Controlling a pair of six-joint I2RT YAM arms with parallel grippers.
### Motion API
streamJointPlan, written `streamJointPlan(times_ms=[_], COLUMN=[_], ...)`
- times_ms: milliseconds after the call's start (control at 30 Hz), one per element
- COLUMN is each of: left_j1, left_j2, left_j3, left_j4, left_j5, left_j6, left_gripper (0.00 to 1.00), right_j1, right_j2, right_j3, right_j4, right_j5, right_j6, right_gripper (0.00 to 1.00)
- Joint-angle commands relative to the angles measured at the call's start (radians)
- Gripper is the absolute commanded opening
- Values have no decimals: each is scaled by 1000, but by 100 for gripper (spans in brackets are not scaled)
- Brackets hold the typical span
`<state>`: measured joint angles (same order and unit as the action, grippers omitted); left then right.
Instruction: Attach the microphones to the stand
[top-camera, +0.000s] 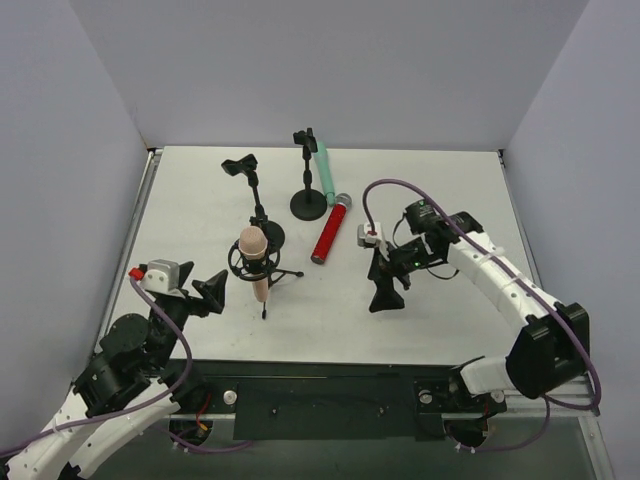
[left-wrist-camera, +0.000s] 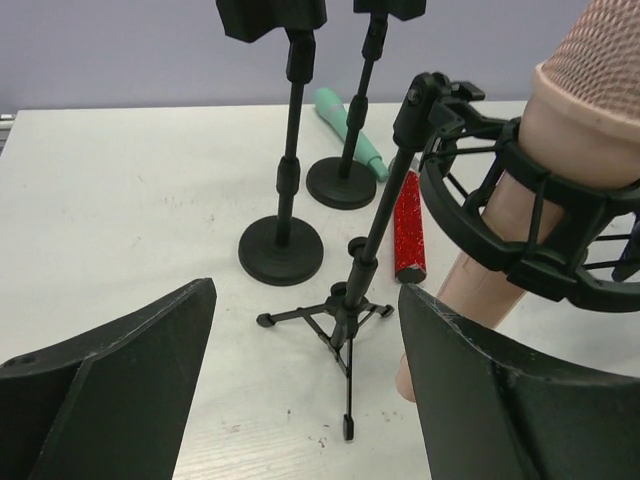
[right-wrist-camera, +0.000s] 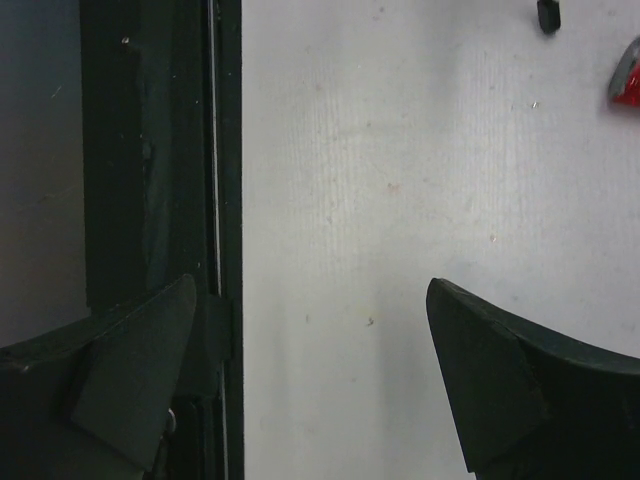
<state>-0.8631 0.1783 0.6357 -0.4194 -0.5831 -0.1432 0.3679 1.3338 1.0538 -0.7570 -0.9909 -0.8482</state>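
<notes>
Left gripper (top-camera: 215, 290) jaws spread, empty | right gripper (top-camera: 384, 295) jaws spread, empty | peach-pink microphone (top-camera: 254, 262) sat in tripod stand (left-wrist-camera: 345, 300) | red microphone (top-camera: 330, 232) lay on table (top-camera: 200, 200)

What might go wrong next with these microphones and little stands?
1. The left gripper is open close beside the tripod stand holding the pink microphone; a bump might tip that light stand over.
2. The red microphone lies flat on the table; being round, it may roll away when the open right gripper closes on it.
3. The green microphone lies right by the far stand, so grabbing it could knock that stand.
</notes>
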Motion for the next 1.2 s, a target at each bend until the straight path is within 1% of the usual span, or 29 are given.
streamJointPlan(times_ms=[0, 67, 100, 200, 233, 267, 300, 333, 367, 400, 433, 467, 500, 533, 567, 600, 633, 667, 700, 733, 767, 800, 833, 867, 933, 1033, 1167], left_j1=[-7, -4, -2, 1, 4, 7, 10, 12, 12, 12, 13, 13, 15, 15, 15, 15, 16, 16, 16, 16, 16, 18, 18, 18, 19, 21, 21], left_j2=[15, 35, 44, 56, 58, 55, 56, 49, 46, 41, 38, 33, 33, 32, 29, 30, 29, 30, 32, 33, 33, 33, 33, 30, 26, 15, 4], left_j3=[-42, -53, -50, -59, -64, -65, -67, -67, -68, -70, -70, -70, -71, -71, -73, -73, -73, -73, -73, -71, -70, -70, -68, -68, -70, -68, -70], left_j4=[5, 8, 8, 27, 28, 25, 21, 21, 21, 22, 21, 22, 22, 21, 21, 21, 21, 21, 18, 18, 14, 13, 13, 11, 14, 13, 13], left_j5=[-21, -35, -38, -46, -46, -49, -52, -58, -63, -73, -75, -83, -84, -87, -89, -90, -90, -90, -90, -90, -89, -89, -89, -89, -89, -90, -92], left_j6=[39, 42, 42, 50, 50, 51, 50, 50, 50, 50, 50, 50, 50, 50, 50, 50, 51, 51, 50, 50, 50, 48, 47, 47, 45, 45, 47], left_gripper=[85, 85, 86, 86, 86, 86, 86, 86, 86, 86, 86, 86, 86, 86, 86, 86, 86, 86, 86, 86, 86, 86, 86, 86, 86, 86, 86], right_j1=[65, 81, 92, 150, 161, 181, 186, 198, 207, 210, 215, 213, 207, 204, 210, 212, 223, 229, 239, 241, 252, 258, 266, 272, 287, 299, 275], right_j2=[119, 233, 261, 385, 409, 441, 453, 470, 472, 466, 462, 453, 456, 462, 462, 461, 464, 481, 504, 518, 550, 564, 583, 591, 597, 587, 553], right_j3=[173, 265, 328, 469, 533, 560, 609, 623, 620, 606, 548, 517, 484, 457, 430, 366, 338, 295, 279, 250, 242, 238, 242, 258, 267, 236, 210], right_j4=[-24, -19, -19, -13, -10, 1, 14, 86, 232, 322, 525, 601, 737, 818, 957, 1064, 1261, 1366, 1556, 1646, 1840, 1907, 1983, 1989, 1940, 1897, 1764], right_j5=[-43, -92, -104, -112, -115, -117, -115, -106, -86, -27, 6, 27, 28, 35, 41, 55, 63, 67, 70, 75, 74, 69, 63, 55, 38, 29, 67], right_j6=[-136, -173, -178, -155, -135, -111, -35, 18, 188, 281, 478, 548, 687, 763, 881, 956, 1088, 1168, 1304, 1363, 1487, 1571, 1595, 1597, 1563, 1529, 1431], right_gripper=[93, 90, 89, 89, 89, 89, 89, 89, 89, 89, 90, 90, 90, 90, 90, 90, 90, 90, 89, 89, 89, 89, 89, 88, 86, 85, 85])
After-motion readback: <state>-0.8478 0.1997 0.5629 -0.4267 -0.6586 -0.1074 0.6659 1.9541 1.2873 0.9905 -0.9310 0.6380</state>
